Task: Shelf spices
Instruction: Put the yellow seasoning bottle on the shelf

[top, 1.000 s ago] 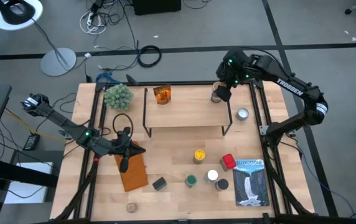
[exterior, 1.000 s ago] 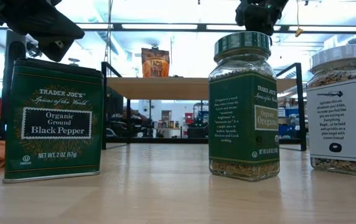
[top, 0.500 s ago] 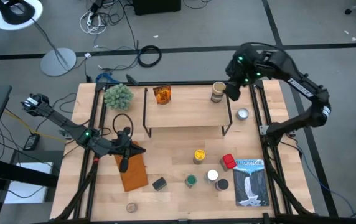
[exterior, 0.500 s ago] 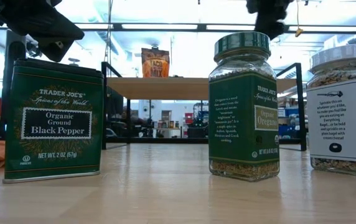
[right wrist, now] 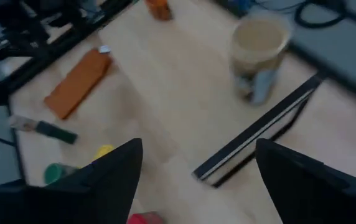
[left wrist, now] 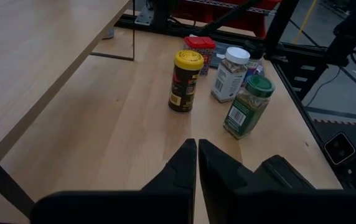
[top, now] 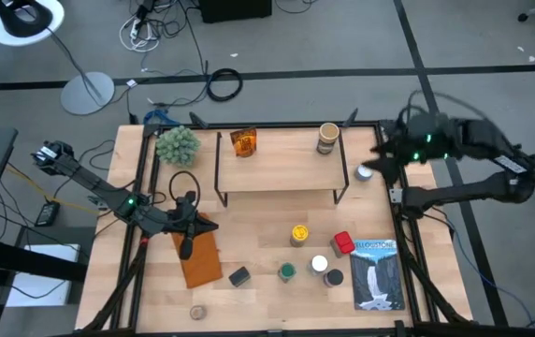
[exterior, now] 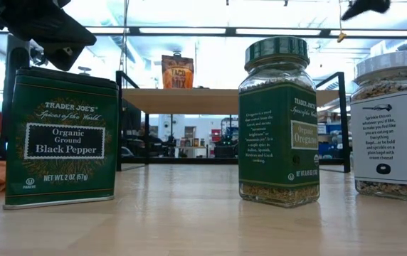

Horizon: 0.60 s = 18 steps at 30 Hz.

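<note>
Two spices stand on the shelf (top: 281, 164): amber packet (top: 243, 142) and tan-lidded jar (top: 328, 138). Eight more sit on the table. Right gripper (top: 377, 159) hangs spread, empty; left gripper (top: 186, 245) is closed, empty.

A robotics lab: grey floor (top: 342, 37) with loose cables (top: 225, 84), framed wooden test table (top: 258, 239), lamp stand (top: 87, 92).

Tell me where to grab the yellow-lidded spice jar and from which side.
Grip the yellow-lidded jar around its round body just under the lid, coming straight down from above. It stands upright with open table around it; the red-lidded jar and green-lidded jar stand apart from it, so fingers likely fit on either side.
</note>
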Tool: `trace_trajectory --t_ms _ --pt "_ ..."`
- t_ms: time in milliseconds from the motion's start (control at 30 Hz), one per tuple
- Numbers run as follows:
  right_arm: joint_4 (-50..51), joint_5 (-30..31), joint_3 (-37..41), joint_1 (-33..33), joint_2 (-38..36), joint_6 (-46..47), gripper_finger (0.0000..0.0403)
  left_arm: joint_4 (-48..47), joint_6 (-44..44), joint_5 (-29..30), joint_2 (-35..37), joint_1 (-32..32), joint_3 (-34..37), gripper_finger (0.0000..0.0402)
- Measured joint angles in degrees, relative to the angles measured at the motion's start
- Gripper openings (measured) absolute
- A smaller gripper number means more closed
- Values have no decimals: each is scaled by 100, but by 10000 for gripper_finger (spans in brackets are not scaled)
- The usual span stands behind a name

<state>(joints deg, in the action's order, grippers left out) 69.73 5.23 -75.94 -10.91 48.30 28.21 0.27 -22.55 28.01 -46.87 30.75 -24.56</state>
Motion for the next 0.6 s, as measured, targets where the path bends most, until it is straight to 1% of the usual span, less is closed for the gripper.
trace_trajectory --t_ms 67,133,233,300,367,500,600 --pt "-577 210 780 557 -300 493 304 -1 0 0 0 1 0 21" --pt "-1391 345 1610 1078 -465 796 301 3 -2 0 0 1 0 21" --pt "-3117 475 2694 1749 -429 907 296 11 -2 0 0 2 0 21" --pt "-4239 608 3207 2130 -243 863 293 22 -12 0 0 0 0 21" --pt "-5185 948 3521 2489 19 717 288 22 -15 0 0 0 0 21" --pt "-6358 1706 3700 3008 701 246 281 25 -17 0 0 0 0 21" --pt "-6957 1854 3700 3176 1243 -167 276 24 -17 0 0 0 0 21"
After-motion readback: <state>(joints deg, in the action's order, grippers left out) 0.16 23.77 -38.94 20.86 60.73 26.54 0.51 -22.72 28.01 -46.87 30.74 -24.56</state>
